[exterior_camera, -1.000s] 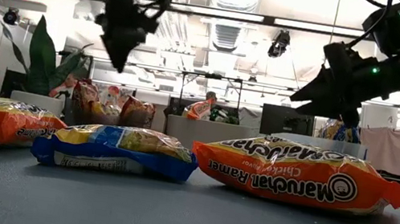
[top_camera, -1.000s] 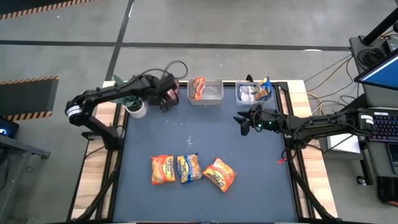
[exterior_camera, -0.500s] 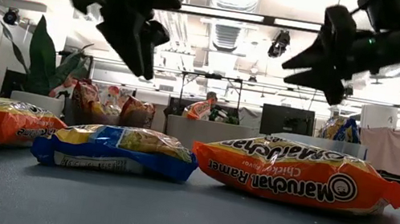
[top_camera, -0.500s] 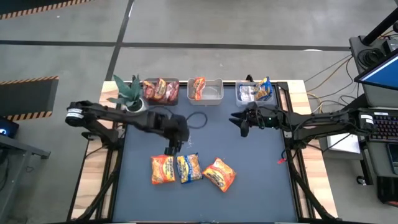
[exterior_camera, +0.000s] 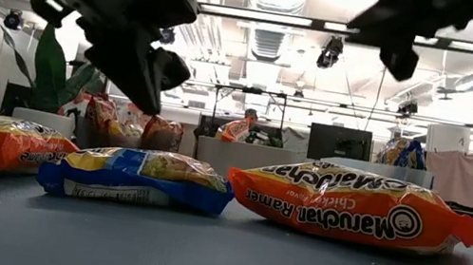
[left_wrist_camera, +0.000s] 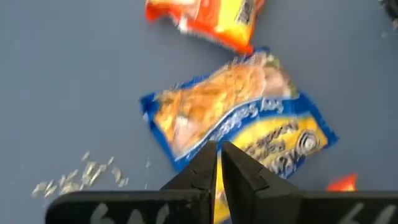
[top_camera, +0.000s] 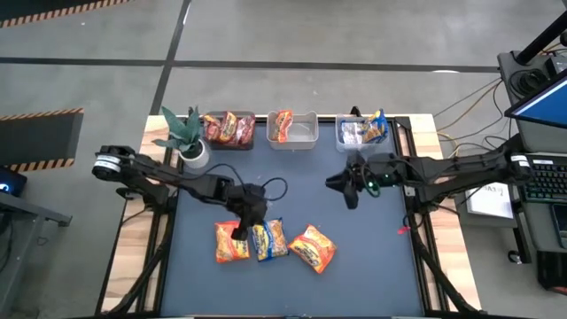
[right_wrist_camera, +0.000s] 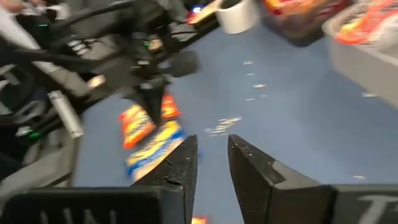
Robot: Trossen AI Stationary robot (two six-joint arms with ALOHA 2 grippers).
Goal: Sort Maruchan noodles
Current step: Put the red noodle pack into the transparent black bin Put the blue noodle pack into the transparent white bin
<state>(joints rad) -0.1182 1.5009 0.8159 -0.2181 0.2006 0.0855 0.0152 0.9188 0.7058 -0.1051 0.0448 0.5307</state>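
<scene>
Over the last second the left end effector (top_camera: 248, 213) has swung from the dark-red bin at the back of the table (top_camera: 195, 266) down to the row of loose packets near the front, while the right end effector (top_camera: 347, 188) has drifted from beside the blue bin toward the table's middle.

Three Maruchan packets lie side by side: an orange packet (top_camera: 231, 241), a blue-and-yellow packet (top_camera: 267, 239) and a second orange packet (top_camera: 313, 248). At the back stand the dark-red bin (top_camera: 229, 129), the orange bin (top_camera: 293, 129) and the blue bin (top_camera: 362, 131), each already holding packets, with a potted plant (top_camera: 184, 135) at the left end.

The left wrist view shows its fingers (left_wrist_camera: 205, 171) nearly pressed together, empty, just above the blue-and-yellow packet. The right end effector's fingers (right_wrist_camera: 180, 163) stand slightly spread and carry nothing.

The step in hand looks like reaching for the next packet. The left end effector would need to spread, come down over the blue-and-yellow packet, and pinch the crinkly wrap without dragging its orange neighbours.
</scene>
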